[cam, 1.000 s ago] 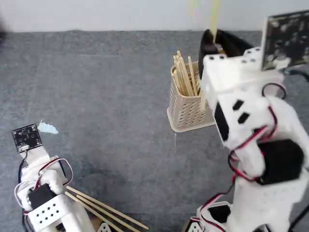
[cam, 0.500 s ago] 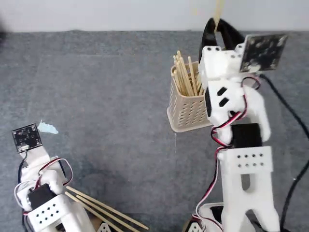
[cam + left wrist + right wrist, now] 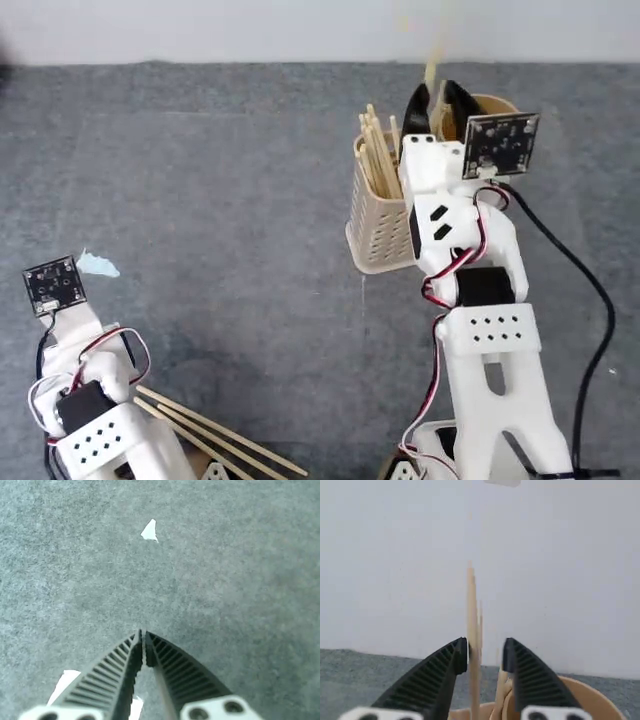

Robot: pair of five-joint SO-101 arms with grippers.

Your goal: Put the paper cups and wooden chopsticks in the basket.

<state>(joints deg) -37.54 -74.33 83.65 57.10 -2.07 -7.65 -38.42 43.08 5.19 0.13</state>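
Several loose chopsticks (image 3: 220,440) are lying on the mat (image 3: 200,150) beside the left arm's base; others are standing in the basket (image 3: 382,235). Right gripper (image 3: 485,645) is hovering above the basket, jaws apart, one chopstick (image 3: 471,610) upright against one finger. A cup (image 3: 590,700) is sitting below it. Left gripper (image 3: 143,637) is pointing at the mat, jaws closed, empty.

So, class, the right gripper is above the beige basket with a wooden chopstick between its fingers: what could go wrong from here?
The pale wooden chopstick stands upright between the right gripper's parted fingers, so it may tip and fall outside the beige perforated plastic basket. The basket holds a crowded bundle of chopsticks that could deflect it. The loose chopsticks lying by the left arm look awkward to grasp.
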